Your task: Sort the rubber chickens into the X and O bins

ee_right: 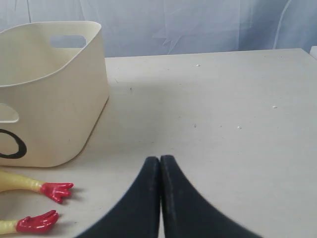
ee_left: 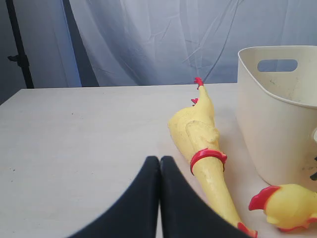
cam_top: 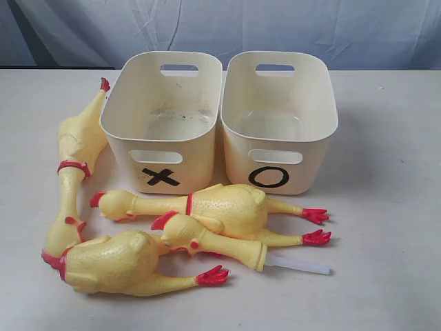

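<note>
Two cream tubs stand side by side at the back: the X bin (cam_top: 165, 124) on the left and the O bin (cam_top: 279, 124) on the right, both holding no chickens. Several yellow rubber chickens lie in front. A long one (cam_top: 76, 162) stretches along the X bin's left side (ee_left: 200, 134). A fat one (cam_top: 227, 207) lies before the bins, another fat one (cam_top: 120, 262) at the front left, and a headpiece with a white tube (cam_top: 227, 245) between them. My left gripper (ee_left: 159, 158) is shut, beside the long chicken. My right gripper (ee_right: 160, 157) is shut over bare table, right of the O bin (ee_right: 49, 94).
The table (cam_top: 386, 227) is a pale wood surface with a wrinkled light backdrop behind it. Red chicken feet (ee_right: 49, 191) lie near the O bin's front corner. A dark stand (ee_left: 20, 44) rises beyond the table's far left edge.
</note>
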